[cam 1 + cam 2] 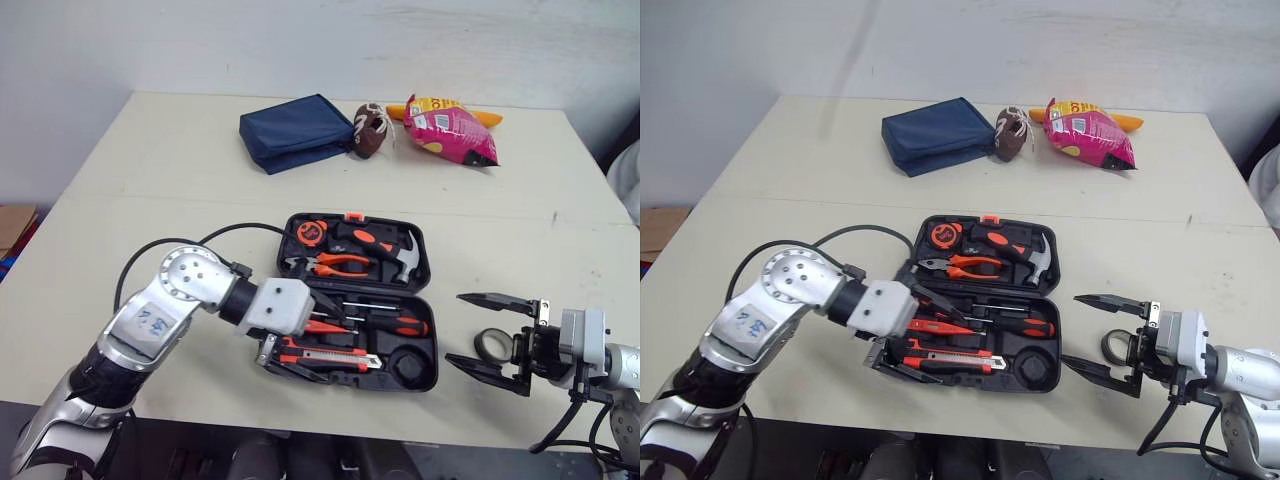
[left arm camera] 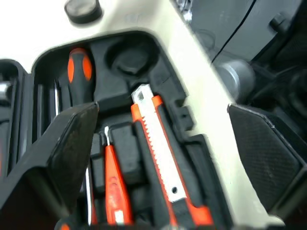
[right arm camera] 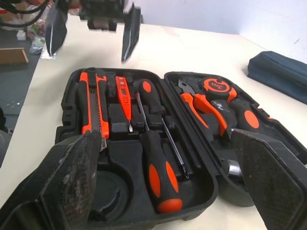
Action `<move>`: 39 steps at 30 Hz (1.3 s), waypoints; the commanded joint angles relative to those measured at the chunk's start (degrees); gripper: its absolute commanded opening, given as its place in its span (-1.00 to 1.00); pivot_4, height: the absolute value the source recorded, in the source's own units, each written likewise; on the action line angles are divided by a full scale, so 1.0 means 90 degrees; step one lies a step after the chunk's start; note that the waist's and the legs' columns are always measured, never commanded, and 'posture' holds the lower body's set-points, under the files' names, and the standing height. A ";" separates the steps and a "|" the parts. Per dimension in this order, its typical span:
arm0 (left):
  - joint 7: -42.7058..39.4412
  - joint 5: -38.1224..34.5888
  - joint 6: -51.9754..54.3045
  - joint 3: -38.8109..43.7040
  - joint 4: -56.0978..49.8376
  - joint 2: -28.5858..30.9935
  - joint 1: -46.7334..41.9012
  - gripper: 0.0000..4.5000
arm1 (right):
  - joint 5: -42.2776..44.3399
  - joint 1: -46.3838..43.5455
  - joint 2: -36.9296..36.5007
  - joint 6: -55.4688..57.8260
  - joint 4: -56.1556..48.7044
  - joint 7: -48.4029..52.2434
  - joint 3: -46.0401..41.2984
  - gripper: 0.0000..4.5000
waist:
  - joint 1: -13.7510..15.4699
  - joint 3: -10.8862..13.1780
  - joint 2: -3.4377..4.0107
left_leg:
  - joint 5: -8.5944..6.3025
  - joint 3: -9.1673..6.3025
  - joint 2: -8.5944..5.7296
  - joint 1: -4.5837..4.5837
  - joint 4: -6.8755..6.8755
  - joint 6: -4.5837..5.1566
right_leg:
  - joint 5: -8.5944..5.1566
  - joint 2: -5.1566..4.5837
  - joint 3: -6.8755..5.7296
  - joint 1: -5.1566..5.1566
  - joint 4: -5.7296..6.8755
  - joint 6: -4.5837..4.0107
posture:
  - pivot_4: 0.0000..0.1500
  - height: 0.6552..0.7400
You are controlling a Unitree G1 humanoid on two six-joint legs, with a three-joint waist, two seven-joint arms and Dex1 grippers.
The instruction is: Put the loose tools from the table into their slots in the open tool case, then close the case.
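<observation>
The open black tool case (image 1: 420, 290) lies mid-table. Its lid half holds a tape measure (image 1: 311, 232), pliers (image 1: 335, 265) and a hammer (image 1: 385, 248). Its near half holds screwdrivers (image 1: 385, 322) and an orange utility knife (image 2: 158, 148), beside an empty round recess (image 1: 405, 365). My left gripper (image 1: 318, 340) hovers open over the case's near left part, its fingers either side of the knife. My right gripper (image 1: 458, 330) hovers open over the table just right of the case, facing it. A loose black tape roll (image 1: 490, 343) lies on the table beneath it.
At the back of the table lie a blue pouch (image 1: 295, 130), a small brown football (image 1: 371, 130) and a pink snack bag (image 1: 450, 130). The table's front edge (image 1: 300, 415) runs just below the case. Bare tabletop stretches left and right of the case.
</observation>
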 commanded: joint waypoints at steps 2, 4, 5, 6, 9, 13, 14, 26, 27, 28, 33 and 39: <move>-0.0005 -0.0352 -0.0528 0.0386 0.0227 -0.0206 0.0453 0.62 | 0.0059 -0.0065 0.0039 -0.0140 0.0113 0.0128 -0.0001 1.00 | 0.0008 0.0000 0.0000 | -0.0001 0.0000 0.0000 -0.0001 0.0001 0.0003 | 0.0000 -0.0001 0.0001 0.0002 -0.0002 0.0000 | 1.00 1.00; 0.0011 -0.0335 -0.0619 0.0385 0.0282 -0.0224 0.0747 0.21 | 0.0009 -0.0086 0.0068 -0.0186 0.0202 0.0151 0.0035 1.00 | 0.0004 0.0000 0.0000 | -0.0003 0.0000 -0.0001 -0.0002 0.0001 0.0005 | 0.0000 -0.0001 0.0000 0.0002 -0.0005 0.0000 | 1.00 1.00; 0.0102 -0.0294 -0.0579 0.0363 0.0341 -0.0237 0.0908 0.01 | -0.0013 -0.0096 0.0077 -0.0197 0.0250 0.0160 0.0049 1.00 | 0.0003 0.0000 0.0000 | -0.0003 0.0001 -0.0001 -0.0001 0.0001 0.0005 | 0.0000 -0.0001 0.0001 0.0002 -0.0006 0.0000 | 1.00 1.00; 0.0170 -0.0163 -0.0718 0.0317 0.0432 -0.0262 0.1049 -0.18 | -0.0056 -0.0084 0.0059 -0.0194 0.0268 0.0169 0.0066 1.00 | 0.0002 0.0000 0.0000 | -0.0004 0.0001 -0.0001 -0.0002 0.0000 0.0006 | 0.0000 -0.0001 0.0001 0.0001 -0.0005 0.0000 | 1.00 1.00; 0.0464 0.0120 -0.0819 0.0243 0.0551 -0.0302 0.1362 -0.82 | -0.0110 -0.0037 0.0022 -0.0165 0.0271 0.0169 0.0064 1.00 | 0.0004 0.0000 0.0000 | -0.0004 0.0001 0.0000 0.0000 -0.0001 0.0006 | 0.0000 -0.0001 0.0001 0.0002 -0.0005 0.0000 | 1.00 1.00; 0.0602 0.0365 -0.0809 0.0061 0.0663 -0.0349 0.1434 -0.98 | -0.0144 0.0007 0.0027 -0.0170 0.0279 0.0166 0.0041 1.00 | 0.0010 0.0000 0.0000 | -0.0013 0.0000 0.0000 -0.0001 -0.0001 0.0022 | 0.0000 -0.0002 0.0001 0.0002 -0.0005 0.0000 | 1.00 1.00; 0.0602 0.0479 -0.0759 -0.0046 0.0689 -0.0321 0.1416 -0.98 | -0.0142 0.0036 0.0027 -0.0173 0.0269 0.0166 0.0023 1.00 | 0.0011 0.0000 0.0000 | -0.0014 0.0000 -0.0001 -0.0001 -0.0001 0.0023 | 0.0000 -0.0002 0.0001 0.0002 -0.0005 0.0000 | 1.00 1.00; 0.1417 0.1396 0.0025 -0.0781 0.1164 -0.0409 0.1363 -0.98 | -0.0096 0.0078 0.0011 -0.0252 0.0394 0.0207 -0.0046 1.00 | 0.0001 -0.0008 0.0009 | -0.0020 0.0001 0.0000 0.0014 -0.0006 0.0033 | 0.0000 -0.0002 0.0002 0.0014 -0.0003 0.0000 | 1.00 1.00; 0.1472 0.1369 0.0125 -0.0781 0.1181 -0.0453 0.1351 -0.98 | -0.0094 0.0074 0.0009 -0.0257 0.0405 0.0211 -0.0048 1.00 | 0.0007 -0.0016 0.0019 | -0.0020 0.0001 0.0000 0.0014 -0.0005 0.0033 | 0.0000 -0.0002 0.0002 0.0014 -0.0004 0.0000 | 1.00 1.00; 0.1494 0.1400 0.0315 -0.0844 0.1207 -0.0464 0.1293 -0.98 | -0.0094 0.0083 0.0015 -0.0260 0.0402 0.0206 -0.0047 1.00 | 0.0011 -0.0023 0.0027 | -0.0020 0.0001 -0.0002 0.0014 -0.0004 0.0034 | 0.0001 -0.0004 0.0002 0.0016 -0.0004 0.0000 | 1.00 1.00; 0.1515 0.1297 0.0501 -0.0900 0.1148 -0.0569 0.1232 -0.98 | -0.0095 0.0074 0.0047 -0.0254 0.0408 0.0135 -0.0066 1.00 | 0.0030 -0.0040 0.0031 | -0.0020 0.0000 -0.0012 0.0018 -0.0001 0.0045 | 0.0008 -0.0017 0.0002 0.0028 -0.0009 0.0014 | 1.00 1.00; 0.1107 0.0035 -0.0889 0.0299 0.0872 -0.0991 0.1410 -0.98 | 0.0087 0.0430 -0.0004 -0.0163 0.0559 -0.0138 -0.0778 1.00 | 0.0033 -0.0036 0.0030 | -0.0017 0.0000 -0.0018 0.0008 -0.0003 0.0051 | 0.0011 -0.0021 0.0001 0.0015 -0.0008 0.0017 | 1.00 1.00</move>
